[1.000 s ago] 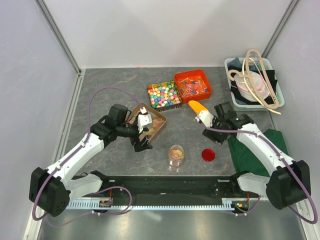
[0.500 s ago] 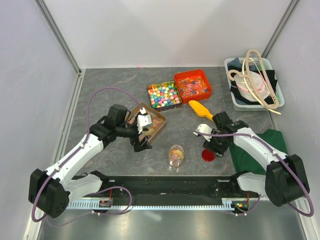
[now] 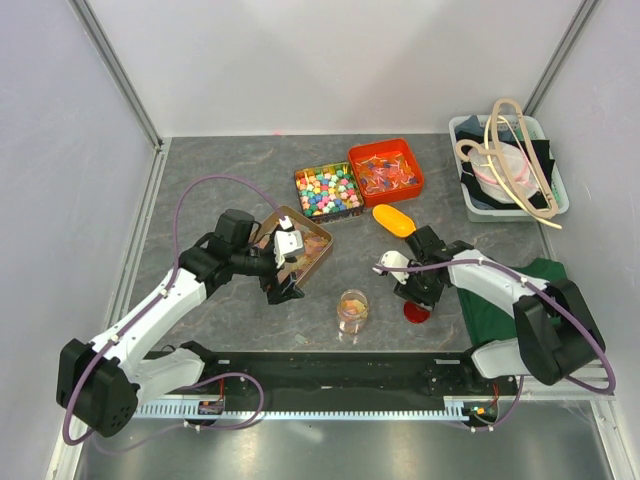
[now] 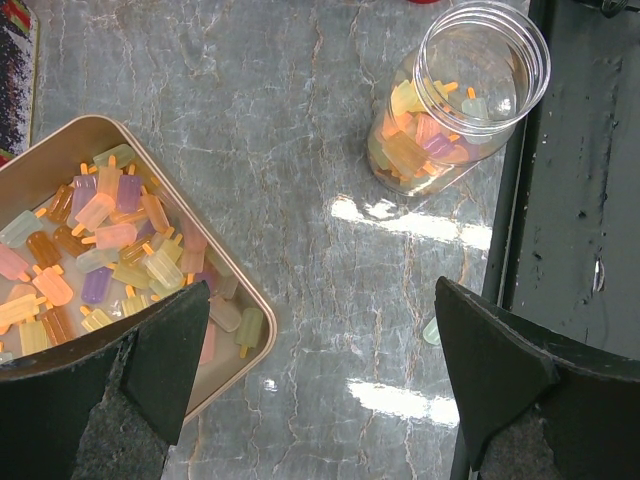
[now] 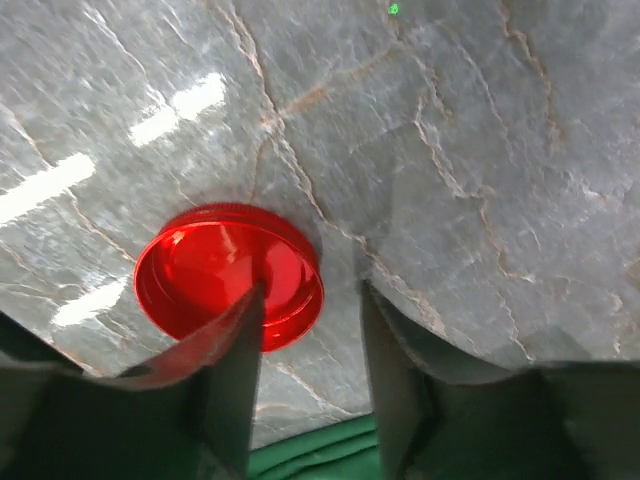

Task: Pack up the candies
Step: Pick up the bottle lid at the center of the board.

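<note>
The candies (image 4: 110,250) are pastel popsicle-shaped pieces lying in a tan tray (image 4: 245,290), which also shows in the top view (image 3: 318,240). More of them fill the bottom of an open clear jar (image 4: 455,95), seen in the top view too (image 3: 352,310). One loose candy (image 4: 431,331) lies on the table. My left gripper (image 4: 322,310) is open and empty, over the tray's near corner (image 3: 285,285). The red lid (image 5: 225,275) lies on the table. My right gripper (image 5: 310,300) is open, its jaws astride the lid's rim (image 3: 412,298). An orange scoop (image 3: 393,220) lies free behind it.
A box of bright multicoloured candies (image 3: 327,190) and a red tray (image 3: 386,171) stand at the back. A green cloth (image 3: 500,300) lies right of the lid. A bin with hangers (image 3: 507,165) is at the back right. A black rail (image 3: 330,370) runs along the front.
My right gripper has come forward and down over the red lid. The left arm has hardly moved.
</note>
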`<control>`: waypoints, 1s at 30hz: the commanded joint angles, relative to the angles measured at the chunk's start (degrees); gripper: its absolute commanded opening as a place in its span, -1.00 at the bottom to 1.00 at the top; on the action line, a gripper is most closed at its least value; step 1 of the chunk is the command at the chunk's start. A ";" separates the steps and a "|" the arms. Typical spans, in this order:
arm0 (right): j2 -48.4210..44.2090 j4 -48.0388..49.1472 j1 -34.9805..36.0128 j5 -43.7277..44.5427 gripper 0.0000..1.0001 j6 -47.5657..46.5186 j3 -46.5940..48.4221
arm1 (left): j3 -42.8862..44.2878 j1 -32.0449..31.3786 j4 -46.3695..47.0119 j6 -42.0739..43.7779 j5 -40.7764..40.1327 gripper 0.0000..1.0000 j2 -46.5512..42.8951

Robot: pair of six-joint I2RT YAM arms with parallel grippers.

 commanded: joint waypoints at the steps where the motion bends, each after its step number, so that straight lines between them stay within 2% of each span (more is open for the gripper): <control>1: 2.22 3.03 0.76 2.10 -0.30 1.57 -0.98 | -0.17 -0.23 0.30 2.28 -0.32 0.99 -1.22; 4: 3.11 3.20 0.76 2.45 -0.81 1.74 -0.90 | -0.08 -0.23 0.30 2.28 -0.15 0.99 -1.49; 6: 3.63 3.12 0.76 2.63 -1.00 2.01 -0.90 | 0.01 -0.23 0.39 2.37 -0.06 0.99 -1.66; 10: 3.55 3.73 0.76 4.38 -1.00 2.71 -0.55 | 0.97 -0.23 0.39 2.28 -0.24 0.99 -2.10; 14: -1.27 3.65 0.76 5.88 -1.00 4.46 1.56 | 3.16 -0.23 -0.05 2.19 -0.23 0.99 -2.28; 22: -5.07 -2.77 0.76 -0.53 -1.00 9.73 17.19 | 10.71 -0.31 -0.49 2.37 -2.60 0.99 -0.26; 26: -4.98 -2.77 0.93 -0.88 -1.00 13.43 25.10 | 14.06 -0.31 -0.14 -1.04 -3.22 0.99 1.93; 30: -5.15 -3.92 1.37 -4.83 -1.00 13.87 32.48 | 17.49 -0.31 0.13 -3.60 -3.14 0.99 5.19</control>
